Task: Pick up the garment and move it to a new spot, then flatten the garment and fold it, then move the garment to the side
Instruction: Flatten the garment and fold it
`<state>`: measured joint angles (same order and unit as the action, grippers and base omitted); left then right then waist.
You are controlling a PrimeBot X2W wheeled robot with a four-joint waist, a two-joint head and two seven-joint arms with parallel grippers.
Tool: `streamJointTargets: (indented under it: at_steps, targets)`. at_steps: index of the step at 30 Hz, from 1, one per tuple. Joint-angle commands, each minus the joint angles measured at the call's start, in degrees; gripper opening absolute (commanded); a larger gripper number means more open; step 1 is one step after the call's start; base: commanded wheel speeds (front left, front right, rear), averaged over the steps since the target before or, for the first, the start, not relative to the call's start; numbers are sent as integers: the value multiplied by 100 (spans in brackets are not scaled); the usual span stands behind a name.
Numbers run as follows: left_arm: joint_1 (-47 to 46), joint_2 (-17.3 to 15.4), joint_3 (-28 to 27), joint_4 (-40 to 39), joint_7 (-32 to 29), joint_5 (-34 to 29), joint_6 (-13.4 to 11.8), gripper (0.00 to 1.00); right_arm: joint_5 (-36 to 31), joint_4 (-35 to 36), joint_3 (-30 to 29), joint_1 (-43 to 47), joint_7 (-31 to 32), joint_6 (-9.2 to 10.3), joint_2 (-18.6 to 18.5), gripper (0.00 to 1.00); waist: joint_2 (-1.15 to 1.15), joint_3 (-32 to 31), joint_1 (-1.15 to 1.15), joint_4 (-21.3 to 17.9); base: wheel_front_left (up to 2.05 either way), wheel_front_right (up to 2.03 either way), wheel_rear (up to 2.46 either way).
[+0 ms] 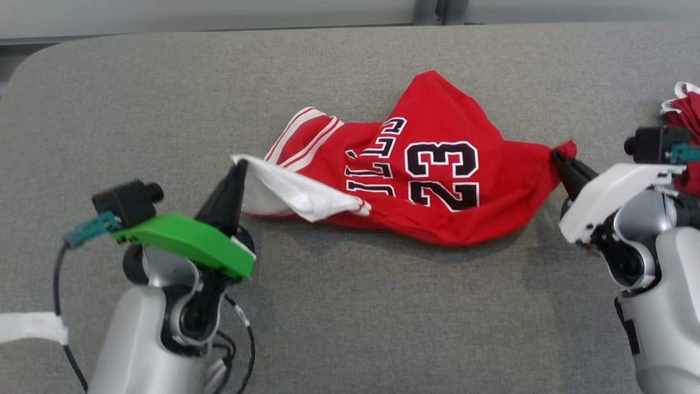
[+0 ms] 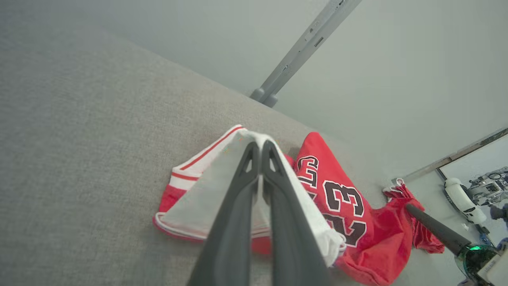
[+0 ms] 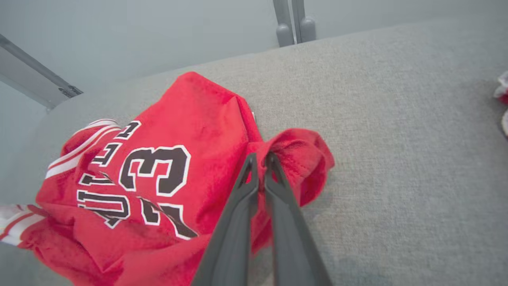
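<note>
A red basketball jersey point(image 1: 437, 180) with a black 23 and white trim hangs crumpled between my two grippers over the grey padded table point(image 1: 350, 306). My left gripper point(image 1: 239, 167) is shut on its white-lined left edge, seen up close in the left wrist view at the gripper point(image 2: 260, 145) and jersey point(image 2: 349, 206). My right gripper point(image 1: 558, 156) is shut on the jersey's red right corner; the right wrist view shows that gripper point(image 3: 260, 157) pinching a bunched fold of the jersey point(image 3: 166, 167). The cloth sags in the middle and touches the table.
Another red and white garment point(image 1: 683, 126) lies at the table's right edge, partly behind my right wrist camera. A white strip point(image 1: 33, 326) lies at the lower left. A grey post point(image 1: 437, 10) stands beyond the far edge.
</note>
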<state>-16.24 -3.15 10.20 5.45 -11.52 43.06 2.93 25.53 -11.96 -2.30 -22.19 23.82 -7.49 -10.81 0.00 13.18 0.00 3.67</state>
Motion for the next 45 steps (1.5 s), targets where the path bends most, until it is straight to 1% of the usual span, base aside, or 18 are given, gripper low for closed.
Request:
streamJointTargets:
  at_steps: [1, 3, 5, 9, 10, 13, 14, 18, 20, 22, 23, 27, 29, 35, 41, 45]
  targets:
    - [-394, -41, -120, -96, -38, 111, -33, 0, 144, 118, 64, -317, 60, 0, 21, 0, 0, 266, 0, -104, 0, 0, 0]
    - [-854, -108, -274, -180, -110, 217, -32, 0, 332, 214, 232, -711, 176, 0, 10, 0, 0, 494, 0, -152, 0, 0, 0]
    - [-1383, -187, -410, -212, -215, 278, -40, 0, 427, 236, 418, -1126, 309, 0, -84, 0, 0, 762, 0, -185, 0, 0, 0]
    - [-2535, -384, -600, -115, -415, 387, -68, 0, 550, 83, 677, -2107, 457, 0, -128, 0, 0, 1358, 0, -276, 0, 0, 0]
    - [-2835, -432, -644, -70, -473, 423, -70, 0, 526, 80, 782, -2385, 447, 0, -195, 0, 0, 1521, 0, -293, 0, 0, 0]
    - [-3752, -557, -729, 142, -600, 410, -96, 0, 447, 42, 1259, -3151, 312, 3, -512, 0, 0, 2000, 0, -332, 0, 0, 0]
    - [-4058, -572, -773, 208, -599, 421, -155, 0, 441, -18, 1355, -3398, 258, 4, -569, 0, 0, 2142, 0, -342, 0, 0, 0]
    - [-5147, -570, -933, 482, -524, 513, -183, 0, 289, -337, 1531, -4361, -42, 0, -747, 0, 0, 2588, 0, -331, 0, 0, 0]
    - [-5598, -583, -996, 613, -423, 524, -177, 0, 192, -550, 1577, -4763, -220, 0, -743, 0, 0, 2748, 0, -332, 0, 0, 0]
    - [-6041, -592, -1063, 728, -288, 508, -163, 0, 19, -750, 1565, -5175, -430, 0, -732, 0, 0, 2859, 0, -331, 0, 0, 0]
    - [-6041, -592, -1063, 728, -288, 508, -163, 0, 19, -750, 1565, -5175, -430, 0, -732, 0, 0, 2859, 0, -331, 0, 0, 0]
    - [-6824, -624, -1145, 943, 132, 368, -95, 0, -341, -1165, 1409, -5927, -964, 0, -632, 0, 0, 2985, 0, -343, 0, 0, 0]
    - [-7175, -578, -1179, 1082, 363, 336, -69, 0, -526, -1365, 1282, -6267, -1246, 0, -551, 0, 0, 3009, 0, -354, 0, 0, 0]
    - [-7937, -496, -1120, 1384, 1039, 106, 111, 0, -1393, -1863, 855, -7152, -2131, 1, -389, 0, 0, 3010, 0, -416, 0, 0, 0]
    - [-8451, -476, -988, 1463, 1762, -27, 325, 0, -2165, -2179, 455, -7624, -3051, 2, -119, 0, 0, 2829, 0, -558, 0, 0, 0]
    - [-8607, -484, -805, 1434, 2174, -57, 420, 0, -2478, -2399, 323, -7703, -3372, 2, 11, 0, 0, 2738, 0, -623, 0, 0, 0]
